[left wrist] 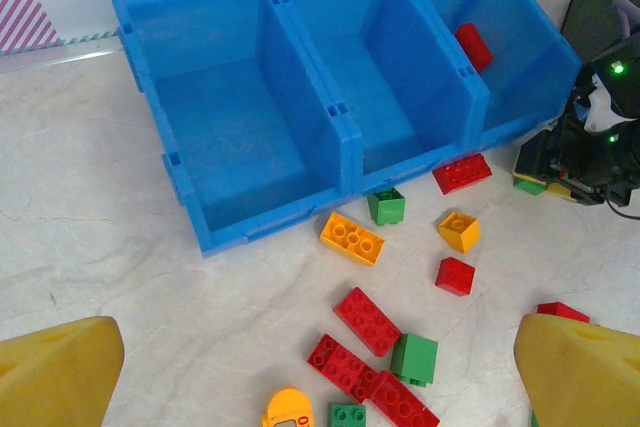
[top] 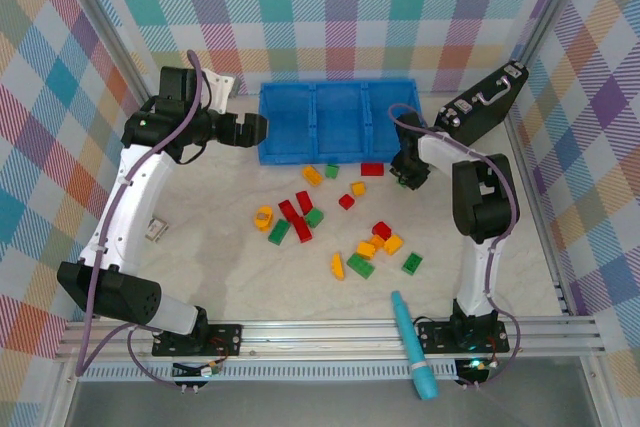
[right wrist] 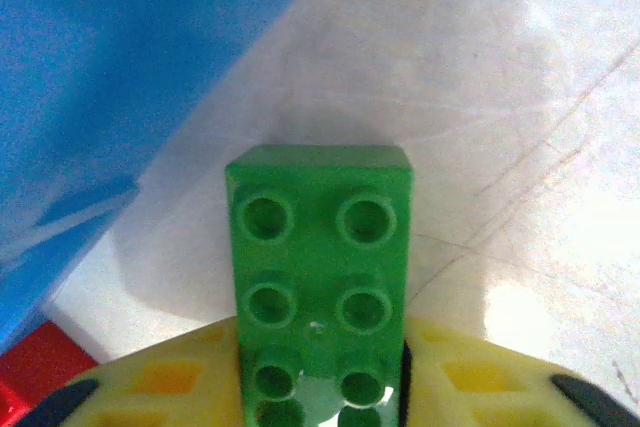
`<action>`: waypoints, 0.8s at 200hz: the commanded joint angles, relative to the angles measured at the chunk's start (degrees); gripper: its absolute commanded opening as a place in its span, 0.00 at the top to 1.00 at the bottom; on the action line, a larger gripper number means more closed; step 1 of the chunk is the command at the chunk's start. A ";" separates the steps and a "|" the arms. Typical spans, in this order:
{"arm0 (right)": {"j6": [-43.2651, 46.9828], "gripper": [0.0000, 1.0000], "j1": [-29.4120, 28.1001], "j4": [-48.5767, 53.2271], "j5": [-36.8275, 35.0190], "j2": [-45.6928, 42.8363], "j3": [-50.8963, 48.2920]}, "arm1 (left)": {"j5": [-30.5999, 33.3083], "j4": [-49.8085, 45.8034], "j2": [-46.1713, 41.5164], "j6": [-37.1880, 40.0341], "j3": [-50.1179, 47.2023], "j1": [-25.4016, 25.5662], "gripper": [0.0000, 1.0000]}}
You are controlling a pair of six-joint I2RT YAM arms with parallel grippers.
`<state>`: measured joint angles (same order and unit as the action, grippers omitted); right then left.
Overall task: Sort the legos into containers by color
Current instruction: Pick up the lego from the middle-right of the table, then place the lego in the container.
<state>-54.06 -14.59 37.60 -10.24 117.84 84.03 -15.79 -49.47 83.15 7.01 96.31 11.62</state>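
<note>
The blue three-compartment tray (top: 335, 88) (left wrist: 340, 137) stands at the back of the table, with one red lego (left wrist: 474, 45) in its right compartment. Several red, green and yellow legos lie scattered in front of it, among them a red brick (top: 372, 169) and a yellow brick (left wrist: 351, 238). By the tray's right front corner, my right gripper (top: 407, 179) (right wrist: 320, 367) is shut on a green lego (right wrist: 320, 247), its yellow fingers (right wrist: 160, 377) pressed against both sides, low over the table. My left gripper (top: 262, 129) (left wrist: 320, 372) hangs open at the tray's left end, holding nothing.
A black case with a handle (top: 487, 107) leans at the back right, close behind the right arm. A long teal tool (top: 412, 345) lies at the near edge. A small object (top: 155, 231) sits by the left arm. Checked walls enclose the table.
</note>
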 commanded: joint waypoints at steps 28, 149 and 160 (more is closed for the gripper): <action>7.20 0.77 -1.11 4.83 2.47 -0.22 -3.36 | 0.75 -0.79 -1.66 1.08 0.11 0.60 0.00; 49.56 0.75 -12.24 0.77 2.61 -4.65 19.79 | 1.22 -0.36 -2.47 1.87 0.18 0.60 0.00; 52.76 0.74 -12.39 -0.93 2.09 -1.82 22.29 | 1.07 -0.36 -2.38 1.87 0.53 0.60 0.00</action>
<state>-15.35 -25.76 42.85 -8.29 110.13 103.39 -14.31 -49.45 82.00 8.01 96.29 11.62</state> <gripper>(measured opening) 0.294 0.998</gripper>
